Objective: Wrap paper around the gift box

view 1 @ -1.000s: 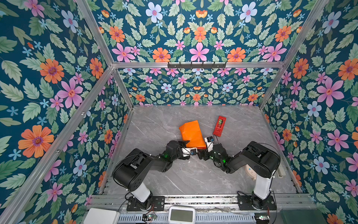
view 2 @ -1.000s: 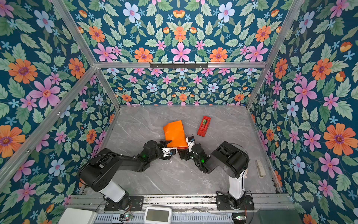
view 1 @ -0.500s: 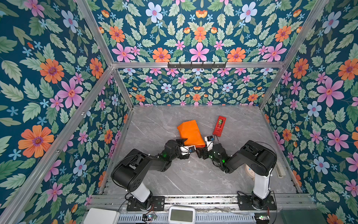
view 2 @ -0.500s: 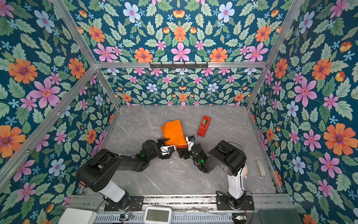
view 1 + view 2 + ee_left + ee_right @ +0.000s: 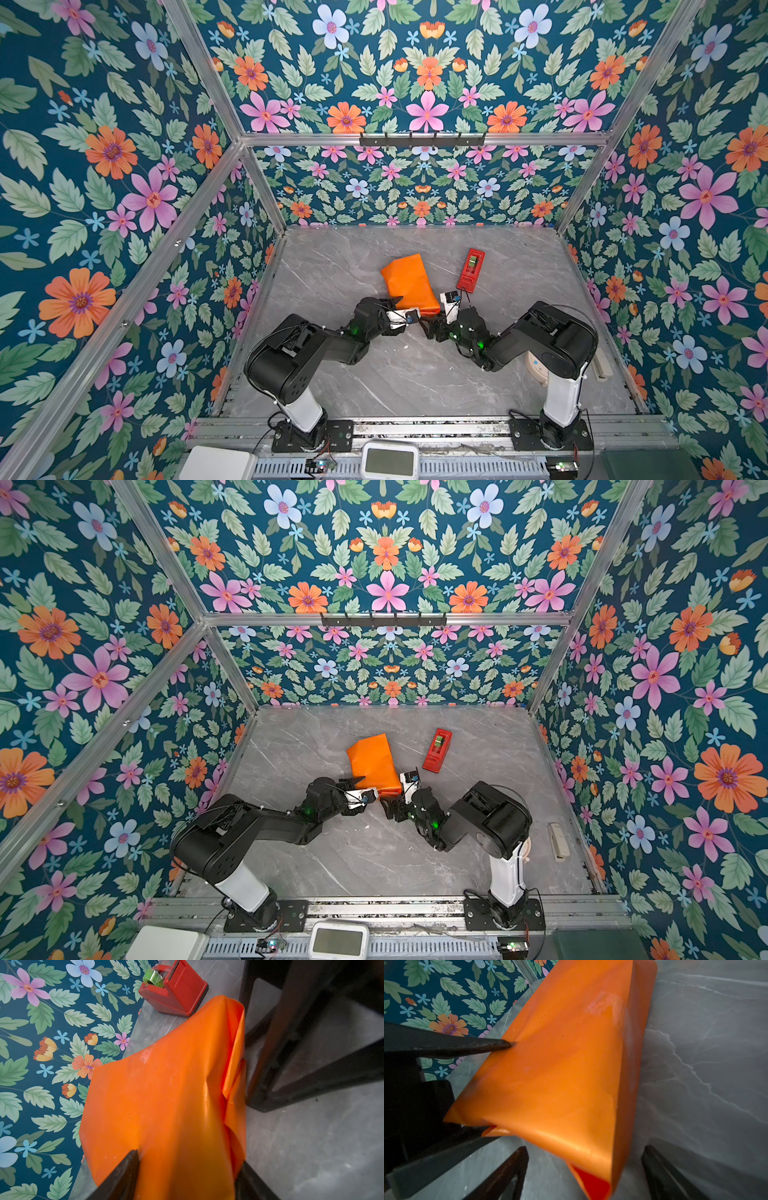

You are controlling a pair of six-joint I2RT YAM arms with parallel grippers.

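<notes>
The paper (image 5: 409,282) (image 5: 374,762) lies orange side out, folded around a flat block in the middle of the table. The gift box is hidden inside it. My left gripper (image 5: 409,309) (image 5: 189,1165) is at the parcel's near left corner. One of its fingers (image 5: 488,1046) presses on the paper's top face and the other sits under the near edge, but it is not shut on the paper. My right gripper (image 5: 432,322) (image 5: 586,1159) stands open at the near right corner. The loose corner fold hangs between its fingers and touches neither.
A red tape dispenser (image 5: 470,270) (image 5: 174,991) stands just right of the parcel's far end. A white bar (image 5: 557,841) lies by the right wall, and a round white thing (image 5: 536,365) sits behind the right arm's base. Floral walls enclose the marble table (image 5: 374,374).
My left gripper's jaws have narrowed onto the parcel's near left corner. The parcel has shifted slightly. The right gripper has barely moved.
</notes>
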